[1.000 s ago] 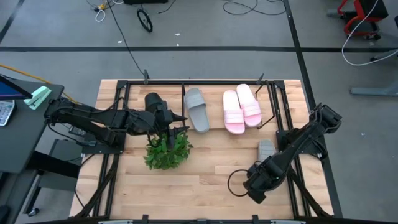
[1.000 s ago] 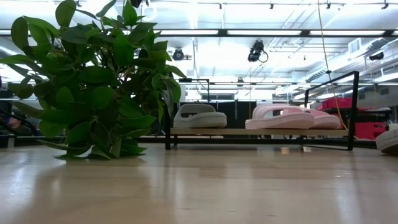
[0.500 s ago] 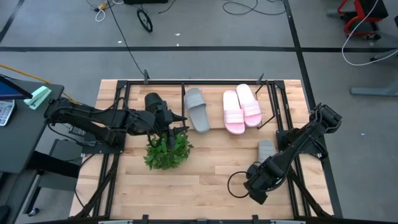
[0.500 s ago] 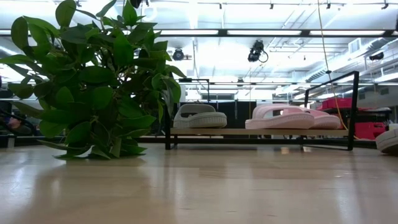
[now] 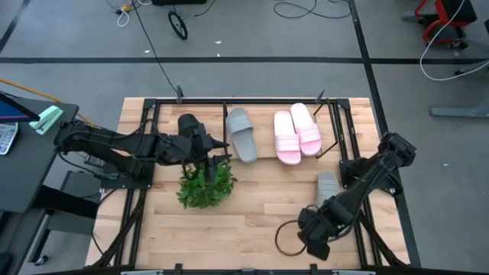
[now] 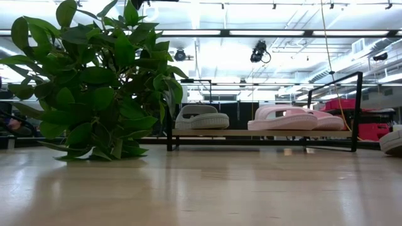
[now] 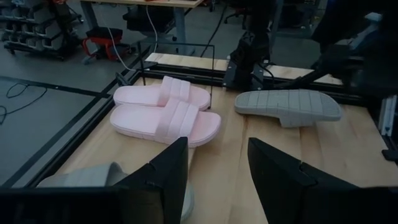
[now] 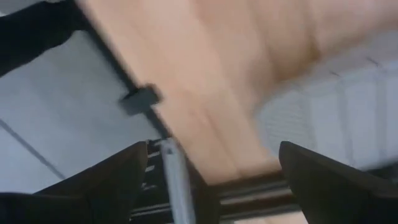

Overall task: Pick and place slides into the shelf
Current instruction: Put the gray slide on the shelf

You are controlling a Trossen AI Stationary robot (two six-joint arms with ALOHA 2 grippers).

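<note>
The shelf [image 5: 263,141] stands at the table's far side and holds one grey slide [image 5: 241,134] and two pink slides [image 5: 296,131], seen also in the low view [image 6: 289,118]. A second grey slide [image 5: 327,183] lies on the table at the right, ribbed face up in the left wrist view [image 7: 289,106], partly hidden by my right arm. My left gripper [image 5: 223,150] is open beside the shelf's grey slide [image 7: 93,177], just left of it. My right gripper [image 5: 307,235] is open, low near the table's near edge, just near-side of the loose grey slide [image 8: 336,118].
A green leafy plant [image 5: 206,185] stands on the table just near-side of my left gripper and fills the left of the low view [image 6: 94,81]. Black frame rails [image 5: 141,191] run along the table's sides. Bare wood lies between the plant and my right arm.
My right arm has drawn back a little toward the table's near edge, and its cable loop has slid with it. The slides, the shelf and the plant stay where they were.
</note>
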